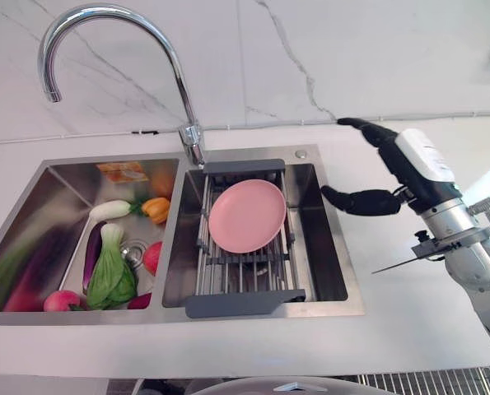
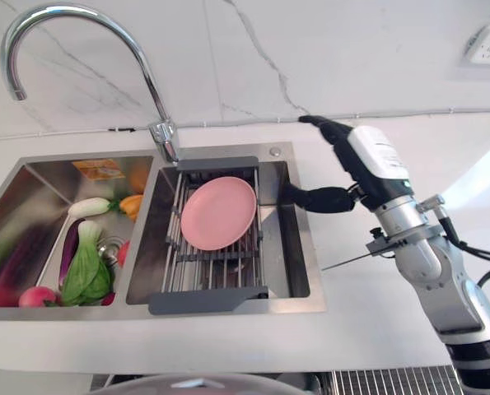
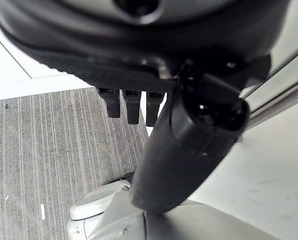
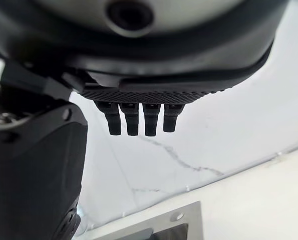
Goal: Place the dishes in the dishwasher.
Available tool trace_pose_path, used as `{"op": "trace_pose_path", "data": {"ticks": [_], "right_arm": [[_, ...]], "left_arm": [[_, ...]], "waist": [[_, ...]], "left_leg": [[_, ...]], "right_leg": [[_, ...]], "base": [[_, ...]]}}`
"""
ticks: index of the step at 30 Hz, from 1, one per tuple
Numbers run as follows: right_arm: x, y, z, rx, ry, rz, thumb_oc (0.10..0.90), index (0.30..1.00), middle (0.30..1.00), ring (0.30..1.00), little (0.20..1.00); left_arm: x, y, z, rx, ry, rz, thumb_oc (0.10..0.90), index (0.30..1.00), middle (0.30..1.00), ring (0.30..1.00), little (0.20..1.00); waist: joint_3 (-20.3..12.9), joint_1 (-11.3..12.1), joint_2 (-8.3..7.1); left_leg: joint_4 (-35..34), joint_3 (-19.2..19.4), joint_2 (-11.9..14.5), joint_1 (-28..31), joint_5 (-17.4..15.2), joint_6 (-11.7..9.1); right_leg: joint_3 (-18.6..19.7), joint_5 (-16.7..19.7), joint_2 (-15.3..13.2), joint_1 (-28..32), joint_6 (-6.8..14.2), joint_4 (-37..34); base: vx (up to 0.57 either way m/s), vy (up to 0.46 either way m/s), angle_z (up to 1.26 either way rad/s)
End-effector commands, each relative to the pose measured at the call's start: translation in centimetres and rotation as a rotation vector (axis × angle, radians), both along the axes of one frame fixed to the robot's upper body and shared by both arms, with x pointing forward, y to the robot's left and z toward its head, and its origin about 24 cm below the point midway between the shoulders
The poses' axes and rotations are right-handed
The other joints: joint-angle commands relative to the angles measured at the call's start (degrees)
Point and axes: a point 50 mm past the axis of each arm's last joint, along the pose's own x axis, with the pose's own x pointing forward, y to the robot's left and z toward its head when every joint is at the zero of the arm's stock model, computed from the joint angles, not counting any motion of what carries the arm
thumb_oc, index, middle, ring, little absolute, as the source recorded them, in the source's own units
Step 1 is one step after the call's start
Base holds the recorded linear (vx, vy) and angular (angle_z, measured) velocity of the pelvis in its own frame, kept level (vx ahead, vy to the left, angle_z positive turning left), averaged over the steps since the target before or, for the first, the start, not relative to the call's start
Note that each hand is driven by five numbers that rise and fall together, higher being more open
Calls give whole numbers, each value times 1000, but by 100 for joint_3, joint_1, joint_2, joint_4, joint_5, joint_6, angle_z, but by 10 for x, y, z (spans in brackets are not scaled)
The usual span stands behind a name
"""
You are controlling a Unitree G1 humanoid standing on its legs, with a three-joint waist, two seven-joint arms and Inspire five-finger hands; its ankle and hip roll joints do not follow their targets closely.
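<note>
A pink plate (image 1: 247,216) leans on a grey wire drying rack (image 1: 241,271) set inside the right basin of a steel double sink (image 1: 331,280). My right hand (image 1: 393,169) hovers above the counter just right of that basin, open, its fingers (image 4: 138,119) straight and its thumb pointing toward the sink, holding nothing. It is a hand's width from the plate. My left hand (image 3: 133,107) hangs over a grey striped floor, open, with straight fingers and nothing in it.
The left basin holds toy vegetables: bok choy (image 1: 111,276), an aubergine (image 1: 92,247), an orange pepper (image 1: 156,208) and red fruit (image 1: 61,300). A tall curved tap (image 1: 179,90) rises behind the sink. White counter (image 1: 393,329) spreads to the right, a marble wall behind.
</note>
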Motion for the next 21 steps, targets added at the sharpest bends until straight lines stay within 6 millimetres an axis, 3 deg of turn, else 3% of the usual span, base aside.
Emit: {"op": "trace_pose_path", "data": {"ticks": [1,7,8,11,21], "right_arm": [[-13,36,59,-68,-276,215,800,900,900,900,900],[-4,56,52,-64,-244,277,800,900,900,900,900],[2,67,50,-141,-265,282,800,900,900,900,900],[7,74,52,-287,-335,252,800,900,900,900,900],[13,72,47,-486,-323,216,800,900,900,900,900]], "left_arm": [[-2,13,2,27,42,-42,800,900,900,900,900],[0,9,1,21,37,-69,800,900,900,900,900],[1,9,1,26,36,-77,800,900,900,900,900],[0,10,1,32,44,-64,800,900,900,900,900],[-7,16,1,41,89,-47,800,900,900,900,900]], "waist": [[-200,232,-63],[-242,304,-70],[-235,370,-65],[-243,438,-61],[-274,502,-64]], "left_leg": [[15,263,50,56,-95,104],[15,246,113,67,-75,80],[15,218,135,66,-59,71],[15,160,157,46,-38,53],[15,-111,123,-134,48,-41]], "right_leg": [[-191,-239,-22,116,-38,384],[-237,-273,20,184,-72,343],[-263,-283,43,219,-92,336],[-323,-300,61,272,-103,321],[-654,-320,69,461,-127,237]], "base": [[-4,-17,-11],[-8,-6,-2],[0,0,0],[0,0,0],[-23,0,23]]}}
